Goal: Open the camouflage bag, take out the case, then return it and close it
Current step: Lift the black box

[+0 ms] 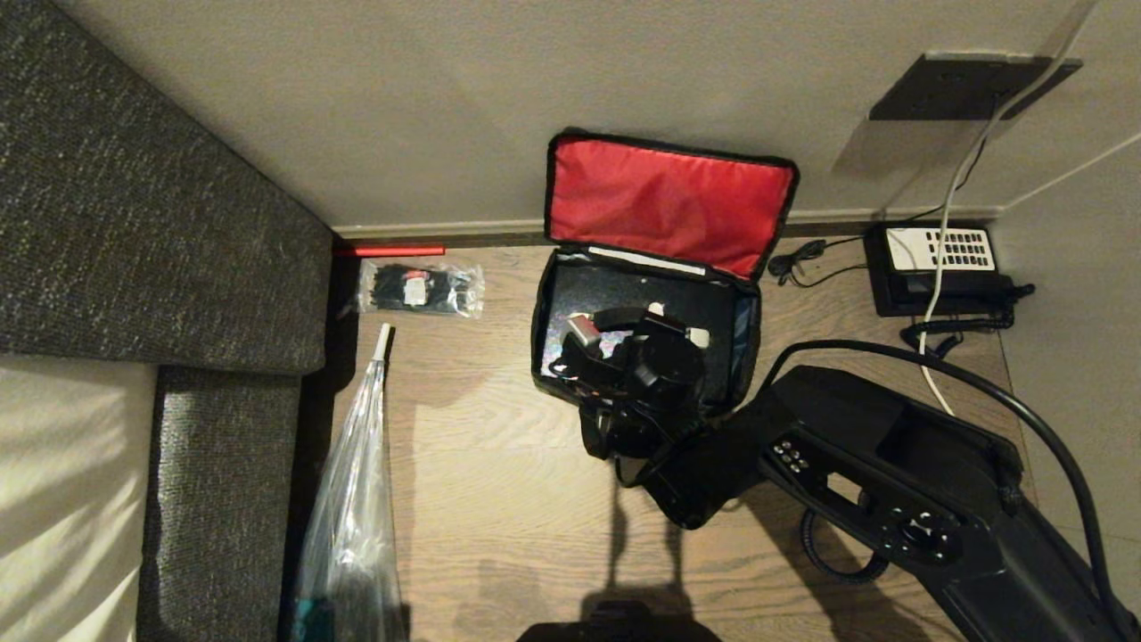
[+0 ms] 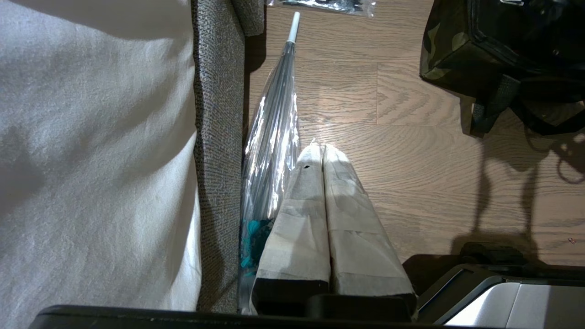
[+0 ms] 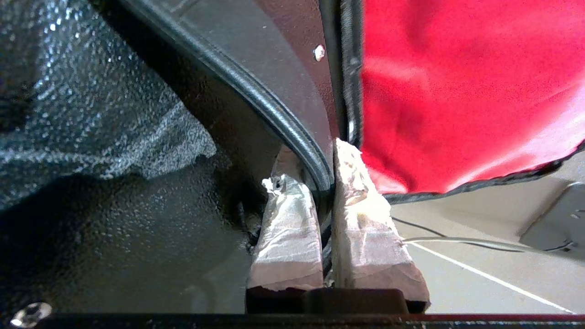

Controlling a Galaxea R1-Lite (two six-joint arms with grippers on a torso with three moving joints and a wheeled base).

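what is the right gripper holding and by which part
The right gripper is shut on the case's black strap handle, pinched between its taped fingers inside the open camouflage bag. The left gripper holds nothing.

The right gripper (image 1: 644,332) covers most of the case (image 1: 615,290) beneath its fingers; beside the left gripper's fingers (image 2: 311,192), the camouflage bag (image 2: 457,50) is cut off.

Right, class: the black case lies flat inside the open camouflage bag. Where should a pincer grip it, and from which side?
By its strap handle, from above through the open top. The case lies flat with the camouflage bag walling in its edges, and the thin strap fits between fingers. The right pincer is shut on it.
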